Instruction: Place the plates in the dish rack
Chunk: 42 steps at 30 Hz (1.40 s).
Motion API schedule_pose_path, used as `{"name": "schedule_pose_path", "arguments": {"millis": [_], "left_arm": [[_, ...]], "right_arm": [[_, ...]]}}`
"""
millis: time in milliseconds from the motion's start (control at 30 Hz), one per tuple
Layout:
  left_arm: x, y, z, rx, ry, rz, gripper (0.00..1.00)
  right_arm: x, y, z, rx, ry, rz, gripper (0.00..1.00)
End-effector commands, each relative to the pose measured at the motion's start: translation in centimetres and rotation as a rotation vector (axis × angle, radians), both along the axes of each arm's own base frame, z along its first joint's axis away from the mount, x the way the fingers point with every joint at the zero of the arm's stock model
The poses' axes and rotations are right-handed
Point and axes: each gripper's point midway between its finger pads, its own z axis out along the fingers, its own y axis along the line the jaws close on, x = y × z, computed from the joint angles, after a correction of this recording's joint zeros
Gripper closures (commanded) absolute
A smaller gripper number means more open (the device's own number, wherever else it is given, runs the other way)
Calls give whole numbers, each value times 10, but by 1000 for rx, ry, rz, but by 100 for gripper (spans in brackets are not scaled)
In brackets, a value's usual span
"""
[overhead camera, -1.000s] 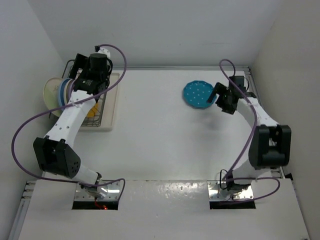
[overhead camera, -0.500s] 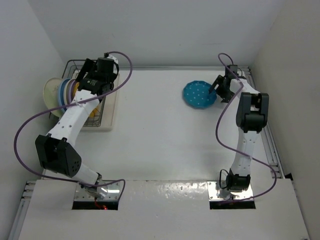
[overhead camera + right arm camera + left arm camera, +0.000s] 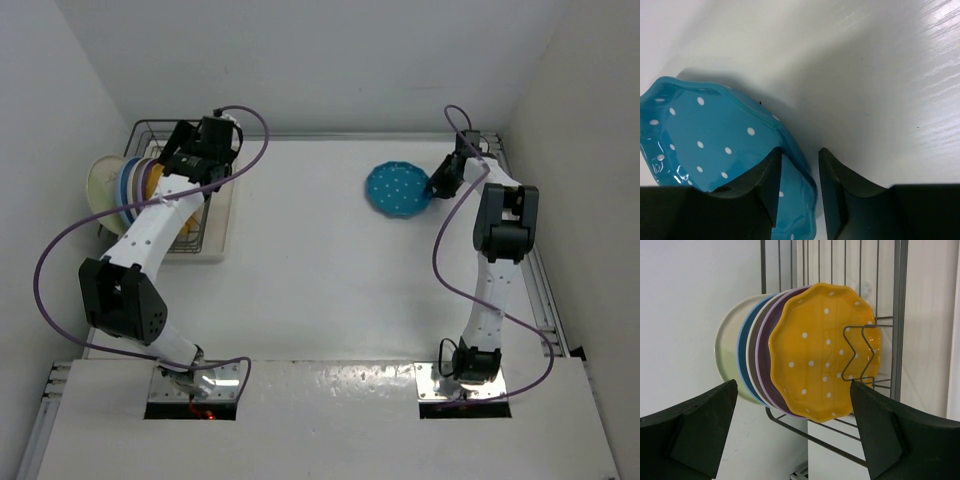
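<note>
White bench [image 3: 320,280] bore a dark wire dish rack [image 3: 900,320], the left gripper [image 3: 794,390] jaws gaping empty before it. The right gripper [image 3: 797,157] jaws straddled a round teal dotted plate [image 3: 705,135] at its rim, grip unclear.

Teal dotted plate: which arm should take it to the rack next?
Left, after the right arm hands it over. The right end effector straddles the teal dotted plate's rim; the left end effector is open at the dish rack.

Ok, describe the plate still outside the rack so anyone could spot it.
Far right of the white table, opposite the dish rack, one plate lies at the right end effector. It is teal with white dots, the only one not racked.
</note>
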Motion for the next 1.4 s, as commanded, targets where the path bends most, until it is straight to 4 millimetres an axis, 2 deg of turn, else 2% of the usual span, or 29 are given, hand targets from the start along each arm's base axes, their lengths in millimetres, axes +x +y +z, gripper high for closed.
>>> {"name": "schedule_pose_path", "arguments": {"millis": [0, 67, 133, 167, 200, 233, 333, 367, 400, 467, 533, 567, 633, 700, 733, 767, 800, 833, 867, 933, 1000, 1033, 1067, 1100, 1133, 1167, 1200, 1300, 1367], "left_arm": [[2, 0, 23, -26, -67, 14, 1], [2, 0, 23, -26, -67, 14, 1], [3, 0, 26, -28, -76, 14, 1], [3, 0, 26, -28, -76, 14, 1], [2, 0, 25, -26, -66, 14, 1], [3, -1, 27, -33, -73, 6, 1], [0, -14, 30, -75, -78, -36, 1], [3, -19, 28, -98, -72, -67, 1], [1, -31, 28, -109, -63, -107, 1], [1, -50, 18, -139, -28, -177, 1], [-2, -71, 11, -149, -1, -237, 1], [-1, -78, 8, -147, 9, -252, 1], [-1, -93, 3, -144, 22, -288, 1], [-2, -106, -5, -151, 46, -324, 1], [-3, -114, -6, -159, 51, -350, 1], [-1, -118, -12, -176, 62, -358, 1], [-2, -132, -15, -207, 75, -409, 1], [-6, -141, -25, -227, 109, -435, 1], [-6, -147, -28, -256, 115, -454, 1], [-9, -175, -43, -339, 171, -550, 1], [-16, -207, -59, -445, 240, -666, 1], [-16, -217, -75, -474, 292, -693, 1], [-16, -228, -81, -512, 316, -718, 1], [-17, -249, -93, -572, 372, -767, 2], [-17, -257, -86, -600, 364, -800, 2], [-14, -266, -101, -633, 407, -803, 3], [-12, -281, -96, -690, 406, -844, 3], [-2, -305, -105, -779, 426, -875, 3], [1, -324, -98, -847, 420, -936, 3]], "right_arm": [[-25, 10, -26, 16, 130, 4, 65], [-31, 15, -32, 42, 160, 8, 80], [-34, 18, -35, 58, 171, 10, 100], [-29, 18, -35, 66, 152, -1, 100], [-36, 25, -34, 111, 154, 16, 100], [-28, 29, -28, 129, 104, 29, 100], [-16, 48, 13, 219, -57, 104, 100], [-14, 52, 40, 218, -130, 131, 100], [-11, 56, 54, 233, -181, 154, 100], [-21, 63, 71, 261, -217, 173, 100], [-21, 68, 103, 254, -306, 209, 100], [-35, 70, 89, 260, -268, 210, 100], [-43, 76, 104, 269, -299, 230, 100], [-61, 80, 91, 287, -268, 235, 100], [-62, 81, 108, 288, -314, 247, 100], [-71, 85, 102, 315, -295, 243, 100], [-73, 87, 105, 322, -306, 247, 100], [-77, 90, 119, 327, -346, 258, 100], [-85, 93, 116, 341, -337, 261, 100], [-91, 100, 132, 332, -376, 283, 100], [-105, 103, 126, 328, -360, 289, 100], [-111, 107, 121, 329, -347, 299, 100], [-117, 109, 119, 332, -341, 300, 100], [-123, 111, 114, 342, -329, 302, 100], [-127, 111, 109, 347, -314, 297, 100], [-131, 113, 110, 357, -319, 300, 100], [-138, 117, 105, 370, -303, 302, 100], [-146, 123, 113, 365, -329, 325, 100], [-154, 127, 114, 364, -332, 334, 100]]}}
